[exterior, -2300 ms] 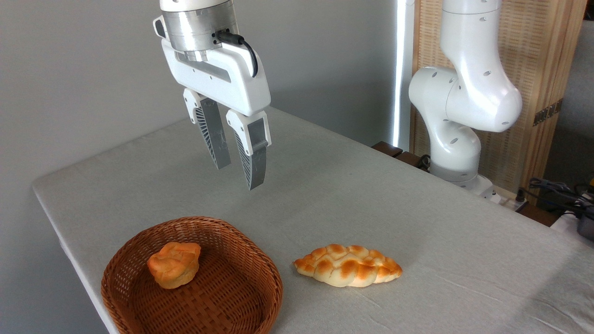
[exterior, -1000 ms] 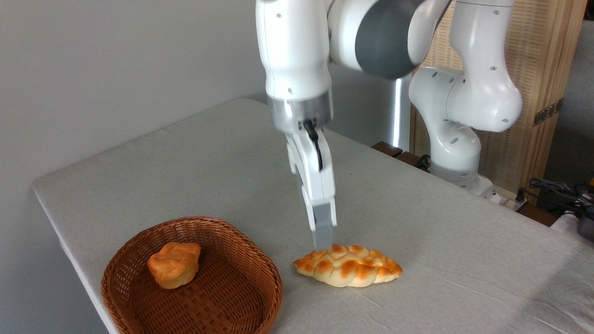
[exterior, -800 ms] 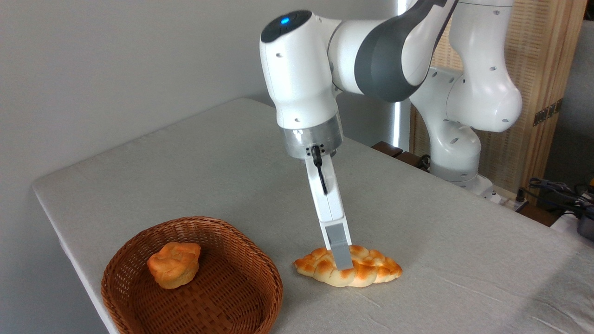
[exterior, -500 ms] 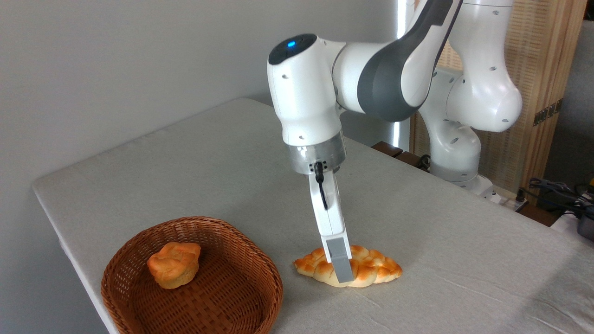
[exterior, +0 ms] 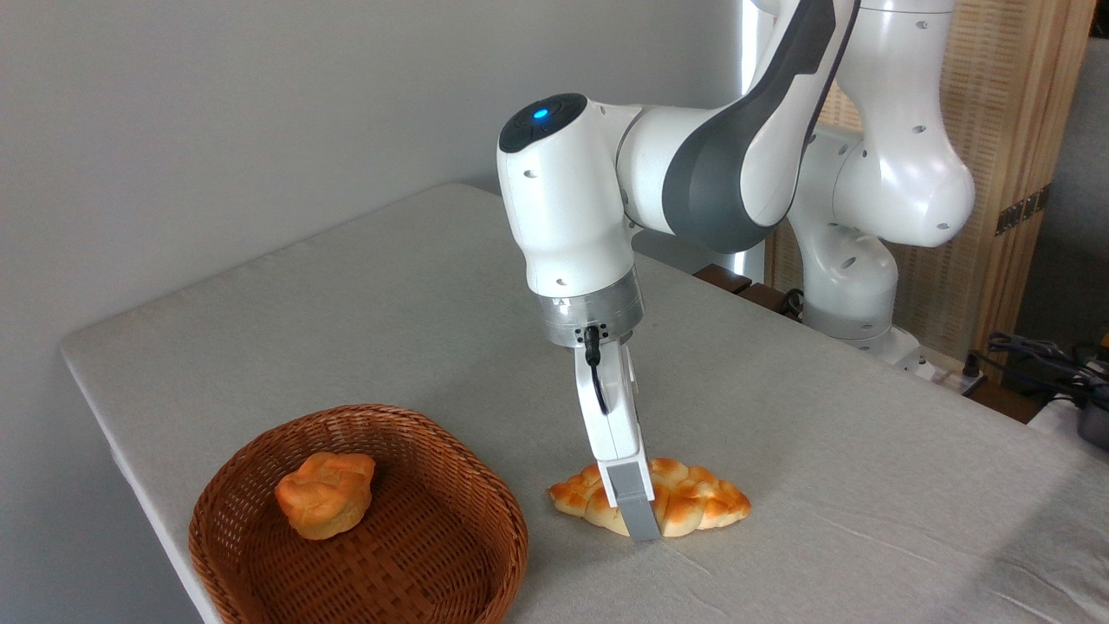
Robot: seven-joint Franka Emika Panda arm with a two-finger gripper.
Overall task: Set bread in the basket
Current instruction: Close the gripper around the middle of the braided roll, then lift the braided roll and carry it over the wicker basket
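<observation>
bread (exterior: 693,507): long braided loaf, pale cream with golden-orange bumps, lying flat on the table just right of the basket, my near finger crossing its middle | basket (exterior: 485,498): round shallow reddish-brown wicker with thick braided rim, upright near my table's front-left edge

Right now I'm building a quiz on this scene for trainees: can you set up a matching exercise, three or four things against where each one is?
Things:
1. braided loaf
2. small bun
3. basket
4. gripper

Places:
A. lying inside the basket
B. on the table, right of the basket
C. lowered over the middle of the loaf
D. at the table's near left corner

Pairs: 1-B, 2-A, 3-D, 4-C
</observation>
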